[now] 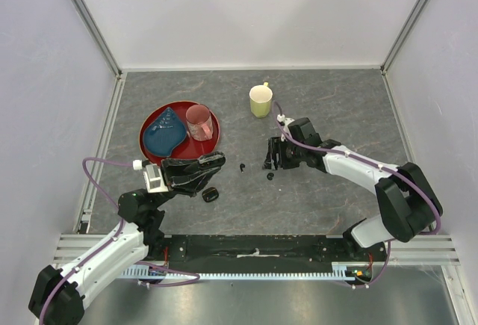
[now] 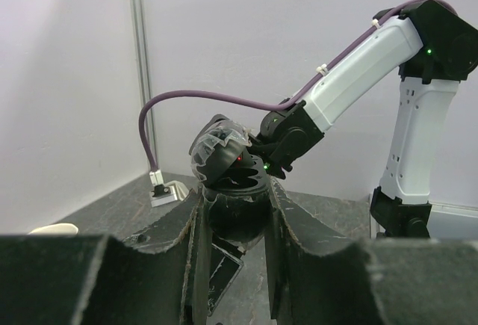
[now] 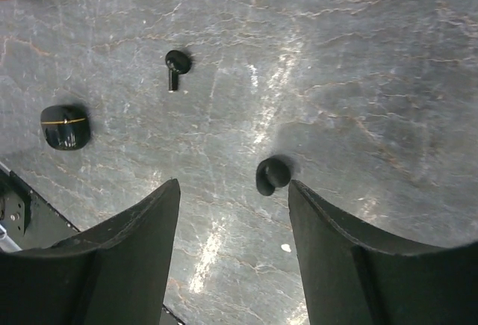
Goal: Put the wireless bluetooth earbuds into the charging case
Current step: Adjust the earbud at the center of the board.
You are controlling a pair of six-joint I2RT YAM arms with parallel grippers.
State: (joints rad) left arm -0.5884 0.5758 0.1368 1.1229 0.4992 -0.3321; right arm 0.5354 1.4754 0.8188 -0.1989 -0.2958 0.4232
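Two tiny black earbuds lie on the grey table: one (image 1: 243,166) (image 3: 177,63) lies free, the other (image 1: 270,176) (image 3: 270,175) lies just inside my right gripper's right finger tip. My right gripper (image 1: 271,161) (image 3: 233,190) is open and empty, low over that earbud. A small closed black charging case (image 1: 210,194) (image 3: 66,127) lies on the table near my left gripper. My left gripper (image 1: 213,166) (image 2: 235,217) is shut on another rounded black case (image 2: 237,213), held above the table. No other earbuds show.
A yellow mug (image 1: 260,101) stands behind the right gripper. A red plate (image 1: 151,150) at the left holds a blue dish (image 1: 164,135) and a pink cup (image 1: 199,122). White walls enclose the table on three sides.
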